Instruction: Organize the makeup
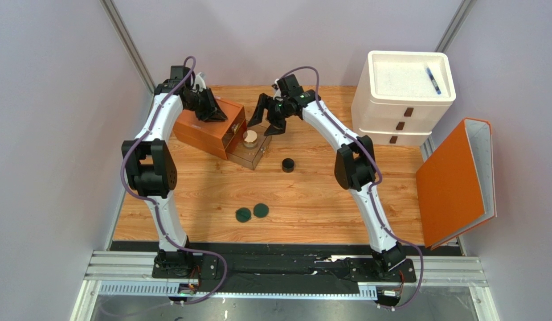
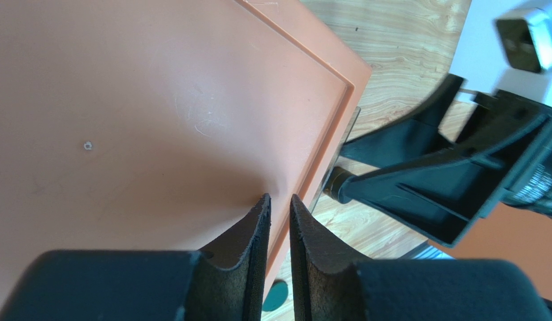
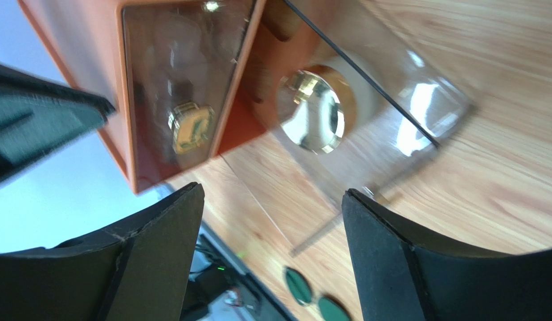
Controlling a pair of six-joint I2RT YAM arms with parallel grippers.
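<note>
Orange plastic drawer box (image 1: 205, 127) lies under the left gripper (image 2: 280, 204), fingers nearly together, empty; right gripper (image 3: 272, 197) hangs wide apart over the clear pulled-out drawer (image 1: 257, 159) holding the round tan jar (image 1: 250, 138); black round cap (image 1: 288, 164) at the drawer's 4 o'clock, two dark-green flat discs (image 1: 243, 215) at 6; white drawer stack (image 1: 392, 110) at 2 carries a blue pen (image 1: 432, 79).

No writing, label, brand, number or sign is legible on any object or surface.
</note>
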